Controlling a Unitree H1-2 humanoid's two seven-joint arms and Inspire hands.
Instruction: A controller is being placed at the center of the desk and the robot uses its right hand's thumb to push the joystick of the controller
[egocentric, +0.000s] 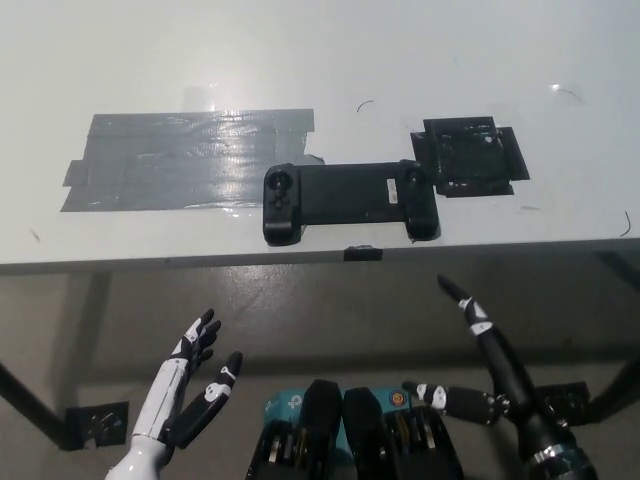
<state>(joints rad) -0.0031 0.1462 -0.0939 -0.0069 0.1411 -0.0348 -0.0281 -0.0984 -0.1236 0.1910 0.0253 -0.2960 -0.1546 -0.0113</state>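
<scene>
A long black plastic game controller (348, 200) lies flat on the white desk top (300, 60), close to the near edge, and it sits well ahead of the black right hand (478, 365) and a little to that hand's left. The right hand hangs below the desk edge, over the floor, empty, fingers spread wide: one finger points up and forward toward the desk, another juts out sideways toward the robot's body. Nothing touches the controller. Its left grip carries a small round joystick (279, 182), and the right grip (415, 195) shows only dark bumps that are hard to read, since black sits on black there. Just behind and to the right of the controller, straight ahead of the right hand, is a square patch of black tape (470, 155), its surface glossy and its layers hard to separate. A broad strip of grey duct tape (185, 160) stretches away to the controller's left, glare washing out part of it. The white left hand (195, 385) rests low on the other side, also below the desk edge, empty with fingers apart; its forearm is cut off by the bottom of the picture. The right forearm runs out of the lower right corner.
</scene>
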